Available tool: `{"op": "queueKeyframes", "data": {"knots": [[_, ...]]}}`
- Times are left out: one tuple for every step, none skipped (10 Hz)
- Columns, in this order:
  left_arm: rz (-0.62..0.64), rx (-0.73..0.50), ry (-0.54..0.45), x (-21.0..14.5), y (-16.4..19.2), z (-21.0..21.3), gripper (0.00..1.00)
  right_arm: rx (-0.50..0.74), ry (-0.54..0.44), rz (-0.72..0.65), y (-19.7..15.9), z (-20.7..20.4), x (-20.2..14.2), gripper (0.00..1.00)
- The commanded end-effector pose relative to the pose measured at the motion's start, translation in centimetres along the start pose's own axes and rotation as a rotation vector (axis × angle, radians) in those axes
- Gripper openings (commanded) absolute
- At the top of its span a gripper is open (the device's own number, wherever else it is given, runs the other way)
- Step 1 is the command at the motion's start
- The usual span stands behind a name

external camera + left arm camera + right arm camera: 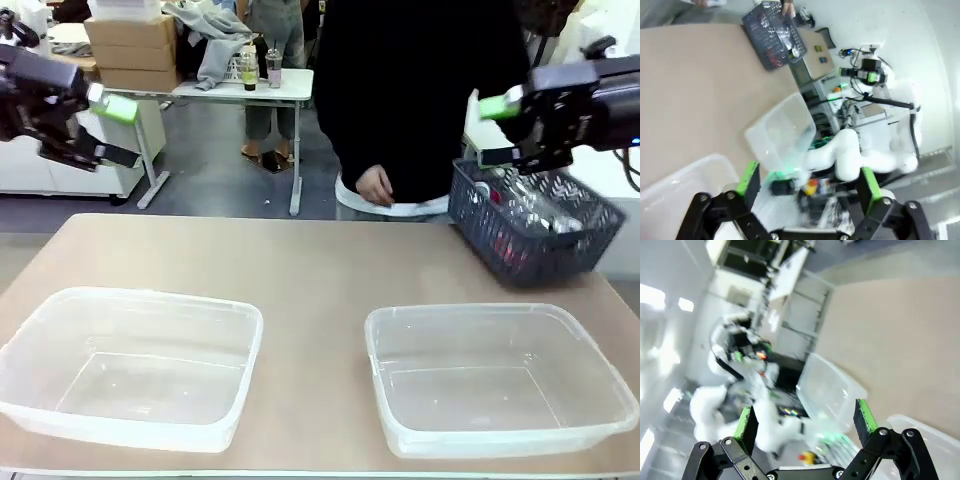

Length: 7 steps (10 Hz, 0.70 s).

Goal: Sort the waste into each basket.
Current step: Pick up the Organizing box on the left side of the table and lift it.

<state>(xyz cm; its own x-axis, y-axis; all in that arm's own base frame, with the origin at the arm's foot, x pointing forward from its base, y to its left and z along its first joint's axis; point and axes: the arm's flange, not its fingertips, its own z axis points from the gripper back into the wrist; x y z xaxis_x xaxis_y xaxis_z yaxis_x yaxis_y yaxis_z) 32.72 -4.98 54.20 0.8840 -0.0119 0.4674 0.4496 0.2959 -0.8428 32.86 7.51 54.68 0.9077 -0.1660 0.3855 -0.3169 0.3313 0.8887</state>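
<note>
Two clear tubs stand on the table's near half, the left tub (150, 300) and the right tub (470, 312), both with nothing inside. Clear bottles (530, 205) and red cans (508, 250) lie in a dark blue lattice basket (580, 250), tilted at the far right of the table. My left gripper (118, 132) hangs open high at the far left, away from everything. My right gripper (496, 132) hangs open just above the lattice basket's left end. In the wrist views both the left gripper (806, 182) and the right gripper (805, 419) hold nothing.
A person in black stands at the far side, one hand (375, 185) near the table edge. The left wrist view shows the lattice basket (774, 35), a tub (782, 132) and bare tabletop (695, 85). The right wrist view shows a tub (830, 390).
</note>
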Motion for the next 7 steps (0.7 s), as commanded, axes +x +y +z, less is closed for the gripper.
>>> {"op": "queueKeyframes", "data": {"knots": [[-0.153, 0.072, 0.037, -0.3, -1.6, 0.4, 1.0, -0.058, 0.077, 0.144, 1.1, -0.3, -0.7, 1.0], [-0.153, 0.072, 0.037, -0.3, -1.6, 0.4, 1.0, -0.058, 0.077, 0.144, 1.1, -0.3, -0.7, 1.0], [-0.153, 0.072, 0.037, -0.3, -1.6, 0.4, 1.0, -0.058, 0.077, 0.144, 1.1, -0.3, -0.7, 1.0], [-0.153, 0.072, 0.037, -0.3, -1.6, 0.4, 1.0, -0.03, 0.04, 0.027, 0.1, -0.5, -0.4, 1.0], [-0.081, 0.063, 0.045, -0.1, -0.9, -0.1, 1.0, -0.096, 0.13, -0.051, 1.2, -2.7, -0.3, 1.0], [-0.223, 0.205, 0.22, 0.0, -1.6, 1.7, 1.0, -0.03, 0.241, -0.052, 2.4, -8.5, -0.6, 1.0], [-0.271, 0.45, 0.293, -0.3, -2.0, 4.2, 1.0, -0.028, 0.273, -0.059, 3.2, -13.6, -1.0, 1.0]]}}
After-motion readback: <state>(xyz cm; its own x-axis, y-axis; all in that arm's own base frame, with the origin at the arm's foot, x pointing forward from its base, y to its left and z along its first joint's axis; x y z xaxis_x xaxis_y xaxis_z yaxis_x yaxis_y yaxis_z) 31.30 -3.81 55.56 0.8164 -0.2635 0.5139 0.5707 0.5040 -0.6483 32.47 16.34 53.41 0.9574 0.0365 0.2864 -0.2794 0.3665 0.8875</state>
